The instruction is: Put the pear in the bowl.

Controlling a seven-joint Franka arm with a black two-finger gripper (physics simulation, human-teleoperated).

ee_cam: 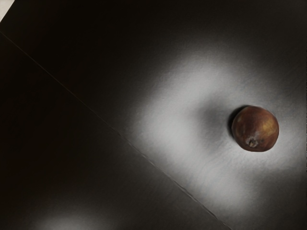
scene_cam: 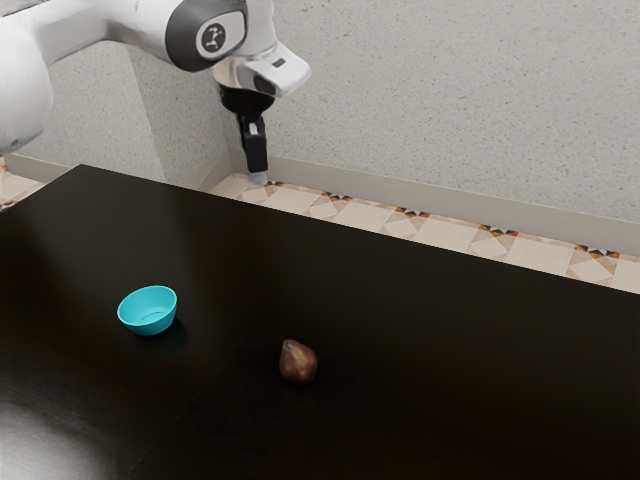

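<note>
**A:** Begin with the background: speckled wall (scene_cam: pixel 450 110), patterned floor (scene_cam: pixel 440 232), dark table (scene_cam: pixel 420 300). From the exterior view's left, what do you have?

**B:** First, the arm (scene_cam: pixel 130 20), entering from the upper left. Next, the bowl (scene_cam: pixel 148 311), upright on the table with nothing in it. Then the gripper (scene_cam: pixel 259 178), raised and pointing down, well apart from both items. Last, the pear (scene_cam: pixel 298 363) on the table, outside the bowl.

**A:** Which step are you in?

**B:** Judged from this layout, the approach; the grasp is not yet made.

**A:** State of the fingers?

**B:** You cannot tell whether they are apart or together. The pear is not held; you see no contact with pear or bowl.

**A:** Next move?

**B:** The pear sits off centre in the wrist view, so you should align the hand over it. Verify adequate opening, then lower around the pear. Caution: its rounded body may roll if you nudge it off-axis.
</note>
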